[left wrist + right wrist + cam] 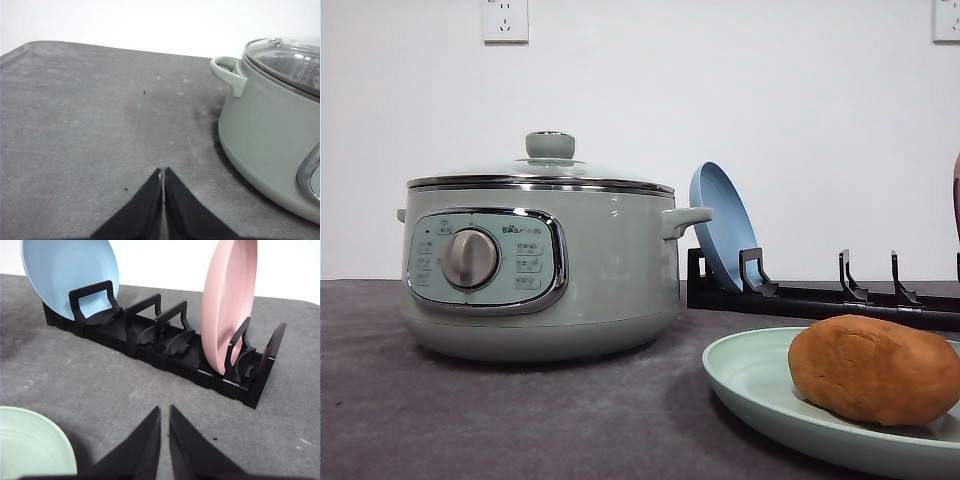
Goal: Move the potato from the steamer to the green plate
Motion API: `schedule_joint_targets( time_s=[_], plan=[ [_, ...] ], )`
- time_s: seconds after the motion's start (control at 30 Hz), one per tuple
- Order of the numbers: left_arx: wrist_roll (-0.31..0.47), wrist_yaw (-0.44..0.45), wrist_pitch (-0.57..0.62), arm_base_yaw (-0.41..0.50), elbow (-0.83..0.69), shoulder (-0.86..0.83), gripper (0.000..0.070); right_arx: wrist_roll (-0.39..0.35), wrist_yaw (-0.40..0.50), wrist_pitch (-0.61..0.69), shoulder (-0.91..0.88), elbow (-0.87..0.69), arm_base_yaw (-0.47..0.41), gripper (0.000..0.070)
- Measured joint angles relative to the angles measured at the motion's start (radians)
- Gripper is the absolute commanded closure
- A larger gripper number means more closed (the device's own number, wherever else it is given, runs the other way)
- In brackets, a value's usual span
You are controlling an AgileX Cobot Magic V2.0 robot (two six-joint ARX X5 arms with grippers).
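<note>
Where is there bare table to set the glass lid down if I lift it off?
Widest bare patch: grey table left of the sage-green steamer, where the shut left gripper hangs. A narrower strip runs between the black plate rack and pale green plate. Crowded right: orange-brown potato, upright blue plate, pink plate.

the front view's right edge cuts off the pale mint-green round plate (750, 375) and the tip of the orange-brown lumpy potato (875, 368). the pale sage-green steamer pot (540, 265) hides the upright blue plate's (722, 225) lower left. panel labels are too small to read.
</note>
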Motion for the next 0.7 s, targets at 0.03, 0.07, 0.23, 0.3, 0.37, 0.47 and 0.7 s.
schedule_joint_targets(
  time_s=[0.03,0.07,0.23,0.3,0.37,0.47,0.7],
  plan=[
    [0.0,0.0,0.0,0.0,0.0,0.0,0.07,0.0,0.0,0.0,0.0,0.0,0.0,0.0681],
    [0.0,0.0,0.0,0.0,0.0,0.0,0.07,0.0,0.0,0.0,0.0,0.0,0.0,0.0681],
    [0.0,0.0,0.0,0.0,0.0,0.0,0.07,0.0,0.0,0.0,0.0,0.0,0.0,0.0681],
    [0.0,0.0,0.0,0.0,0.0,0.0,0.07,0.0,0.0,0.0,0.0,0.0,0.0,0.0681],
    [0.0,0.0,0.0,0.0,0.0,0.0,0.07,0.0,0.0,0.0,0.0,0.0,0.0,0.0681],
    [0.0,0.0,0.0,0.0,0.0,0.0,0.07,0.0,0.0,0.0,0.0,0.0,0.0,0.0681],
    [0.0,0.0,0.0,0.0,0.0,0.0,0.07,0.0,0.0,0.0,0.0,0.0,0.0,0.0681]
  ],
)
